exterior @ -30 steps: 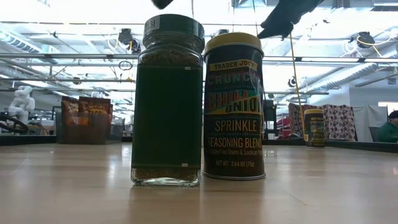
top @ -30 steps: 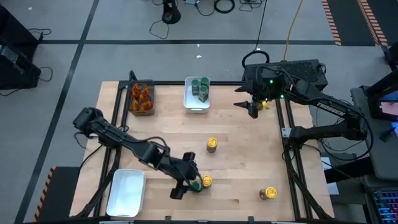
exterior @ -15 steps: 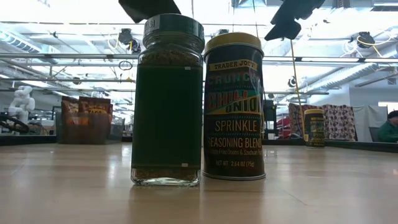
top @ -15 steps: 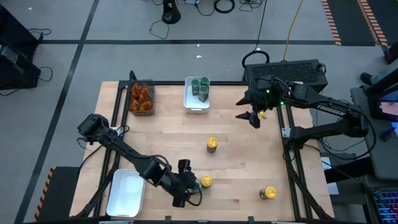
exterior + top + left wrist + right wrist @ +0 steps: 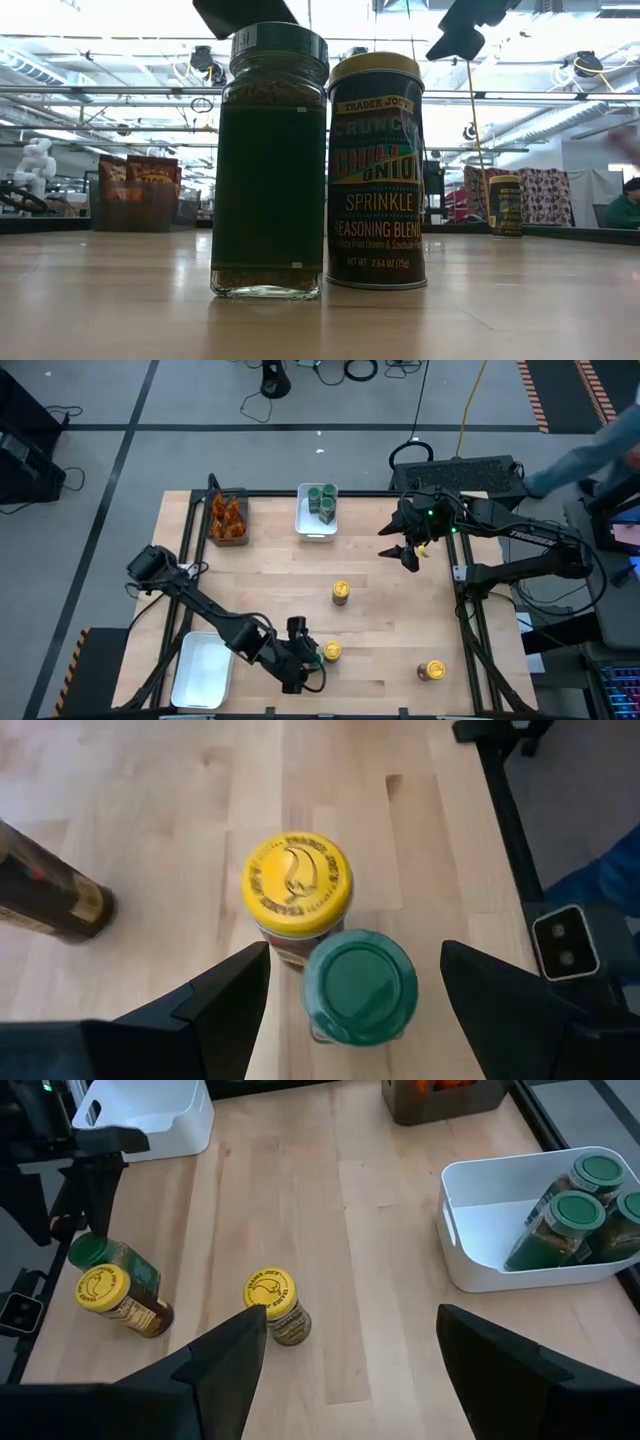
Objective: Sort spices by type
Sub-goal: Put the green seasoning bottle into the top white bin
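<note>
Two jars (image 5: 320, 165), one reading "Trader Joe's Crunchy Chili Onion Sprinkle", both end effectors apart

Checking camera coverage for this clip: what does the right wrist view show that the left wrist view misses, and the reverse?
Only the right wrist view shows the white tray holding three green-lidded jars, an empty white tray and the dark bin.

Both wrist views show the open left end effector straddling the green jar.

Both show that green jar standing beside a yellow jar on the table.
</note>
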